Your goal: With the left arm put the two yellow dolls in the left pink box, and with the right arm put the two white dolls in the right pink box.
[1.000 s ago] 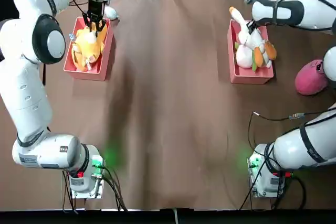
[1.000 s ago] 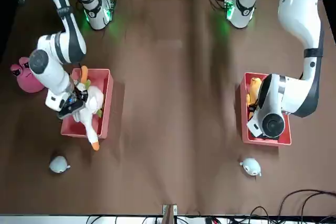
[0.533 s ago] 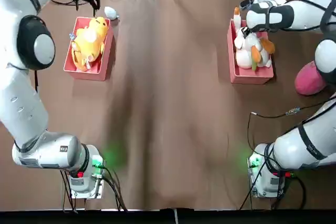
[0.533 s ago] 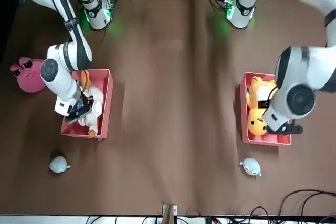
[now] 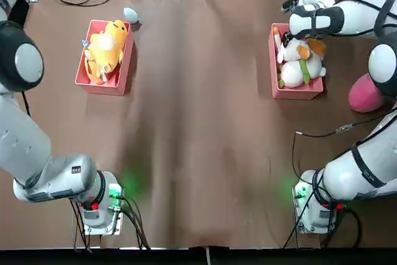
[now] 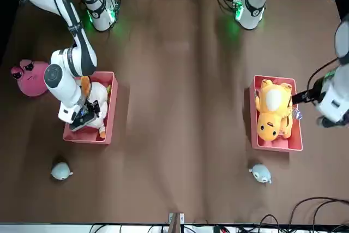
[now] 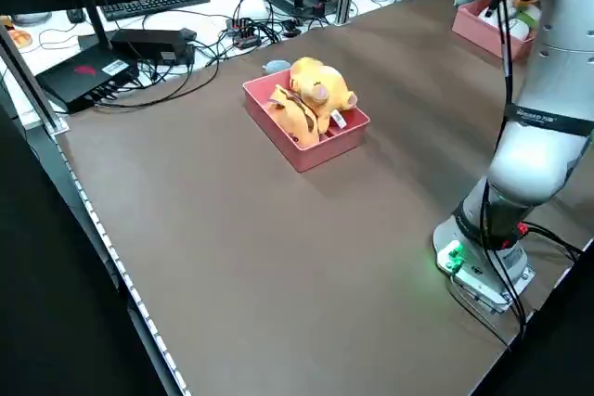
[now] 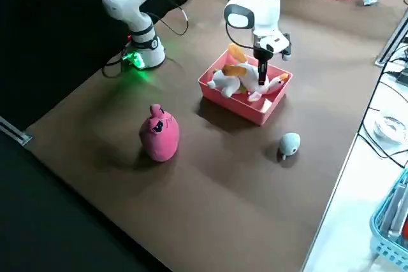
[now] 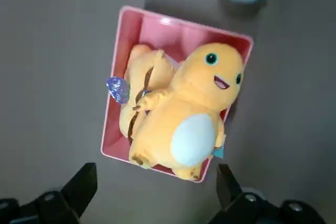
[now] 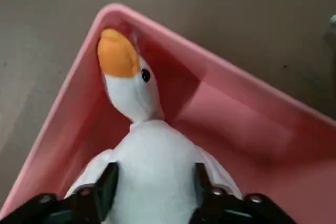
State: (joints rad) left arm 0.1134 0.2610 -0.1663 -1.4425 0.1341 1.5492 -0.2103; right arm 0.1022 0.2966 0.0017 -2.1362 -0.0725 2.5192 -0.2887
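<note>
Look at your right gripper (image 10: 152, 192) first: it sits down inside the right pink box (image 5: 275, 69), at that box's far end, with its two fingers (image 10: 105, 187) spread wide enough to take the body of a white doll (image 10: 152, 182) between them. The pads lie against the plush on either side, but it is opening to let that doll go, the doll's orange beak pointing into the box's corner. From overhead you can see both white dolls (image 5: 296, 60) bunched together in that box, orange parts showing on top.

Your left gripper (image 9: 152, 182) is high above the table, by the outer side of the left pink box (image 5: 84, 79). Its fingers (image 9: 81, 184) stand wide apart and carry nothing. Below it, the two yellow dolls (image 5: 104, 51) lie in the left pink box, the larger one on its back over the other.

A small pale blue toy (image 5: 131, 15) rests on the table just beside that box's far right corner. A second one (image 6: 60, 171) lies beyond the right box, and a pink plush (image 5: 366, 93) sits to the right of it.
</note>
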